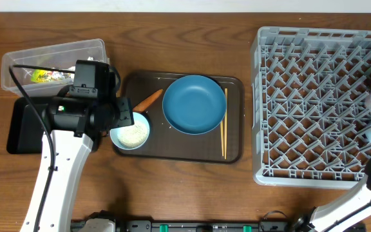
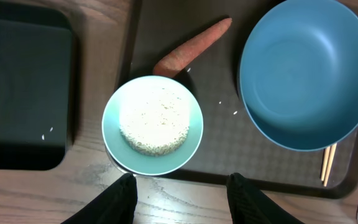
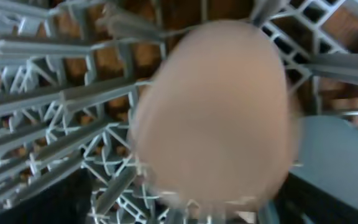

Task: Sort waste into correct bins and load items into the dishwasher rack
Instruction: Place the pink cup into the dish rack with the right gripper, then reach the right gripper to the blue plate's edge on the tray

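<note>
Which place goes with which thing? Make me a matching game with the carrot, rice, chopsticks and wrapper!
Things
1. carrot
2. rice
3. chopsticks
4. wrapper

Places
A. inside the clear tub
B. heaped in the small bowl
C. alongside the blue dish
D. lying next to the small bowl

Pairs: 1-D, 2-B, 3-C, 4-A

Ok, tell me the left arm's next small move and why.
Probably lower the open left gripper onto the near rim of the pale-teal bowl: its jaws stand apart just short of that rim, and the bowl holds a mound of rice that needs emptying.
</note>
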Motion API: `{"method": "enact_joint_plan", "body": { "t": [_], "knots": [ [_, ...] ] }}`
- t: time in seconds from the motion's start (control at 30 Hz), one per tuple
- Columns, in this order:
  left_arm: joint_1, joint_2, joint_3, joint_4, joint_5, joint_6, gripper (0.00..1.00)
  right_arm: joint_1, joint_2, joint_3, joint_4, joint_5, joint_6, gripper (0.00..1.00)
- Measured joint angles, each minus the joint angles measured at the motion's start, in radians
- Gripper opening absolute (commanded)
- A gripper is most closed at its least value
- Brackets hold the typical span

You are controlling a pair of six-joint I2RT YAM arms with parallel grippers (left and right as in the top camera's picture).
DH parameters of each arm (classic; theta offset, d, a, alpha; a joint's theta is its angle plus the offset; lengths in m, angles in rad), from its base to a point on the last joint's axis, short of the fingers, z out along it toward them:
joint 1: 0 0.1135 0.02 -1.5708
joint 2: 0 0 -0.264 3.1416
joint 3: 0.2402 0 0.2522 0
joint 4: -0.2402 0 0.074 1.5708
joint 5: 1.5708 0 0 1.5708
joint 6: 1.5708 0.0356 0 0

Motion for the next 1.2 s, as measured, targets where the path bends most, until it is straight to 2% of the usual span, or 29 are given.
{"method": "enact_joint_plan", "body": {
  "t": [0.23,0.33,0.4,0.57,0.63,0.67,0.77,0.93,1.07,1.2],
  "knots": [
    [0.0,0.0,0.0,-0.001,-0.002,0.0,0.5,-0.005,-0.034,0.002,0.011,-0.013,-0.014,0.93],
    [0.0,0.0,0.0,-0.011,-0.002,0.003,0.59,-0.005,-0.102,0.022,-0.029,-0.016,-0.041,0.93],
    [0.0,0.0,0.0,-0.018,-0.002,0.002,0.61,-0.001,-0.167,0.035,-0.088,-0.021,-0.063,0.96],
    [0.0,0.0,0.0,-0.029,-0.002,0.004,0.79,0.035,-0.34,0.05,-0.231,-0.055,-0.145,0.99],
    [0.0,0.0,0.0,-0.031,-0.001,0.002,0.8,0.066,-0.387,0.052,-0.249,-0.093,-0.164,0.98],
    [0.0,0.0,0.0,-0.029,-0.002,0.0,0.8,0.084,-0.404,0.053,-0.257,-0.134,-0.182,0.94],
    [0.0,0.0,0.0,-0.032,-0.002,0.0,0.8,0.127,-0.412,0.056,-0.279,-0.23,-0.225,0.92],
    [0.0,0.0,0.0,-0.055,-0.002,0.0,0.8,0.33,-0.407,0.056,-0.316,-0.291,-0.299,0.93],
    [0.0,0.0,0.0,-0.064,-0.007,-0.006,0.82,0.631,-0.399,0.056,-0.273,-0.206,-0.322,0.95],
    [0.012,0.0,0.0,-0.098,-0.063,-0.053,0.86,0.859,-0.364,0.056,-0.204,-0.098,-0.286,0.96]
  ]
}}
